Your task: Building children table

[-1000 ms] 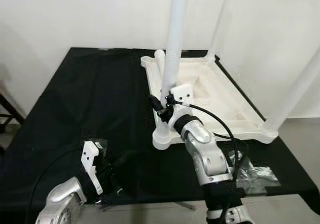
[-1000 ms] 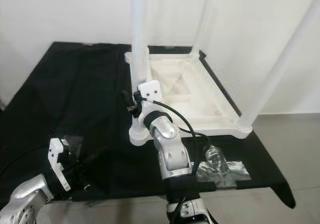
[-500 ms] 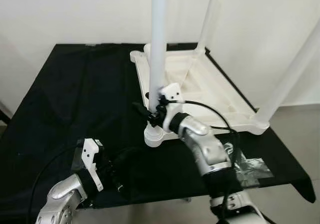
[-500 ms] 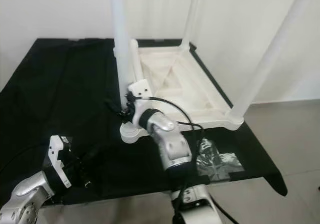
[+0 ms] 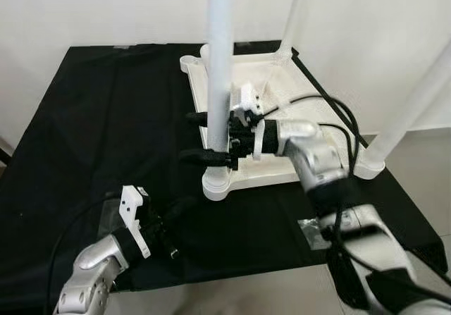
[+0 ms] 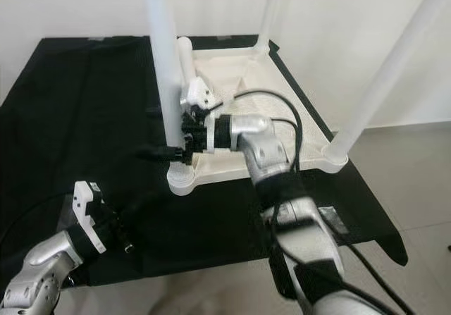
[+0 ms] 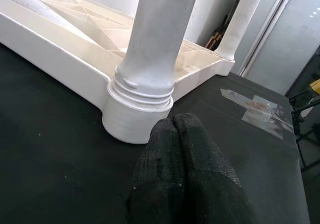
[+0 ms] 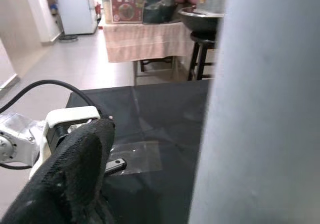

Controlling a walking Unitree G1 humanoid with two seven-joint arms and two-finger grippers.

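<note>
Left eye view, right tool (image 5: pixel 201 137) now spread around near leg (image 5: pixel 218 68), left tool (image 7: pixel 182 149) still pressed together.

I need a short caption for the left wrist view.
Shut left gripper resting near the socketed table leg.

The right tool (image 5: pixel 201 137) has rolled sideways, fingers now spread around the near table leg (image 5: pixel 218 61).
</note>
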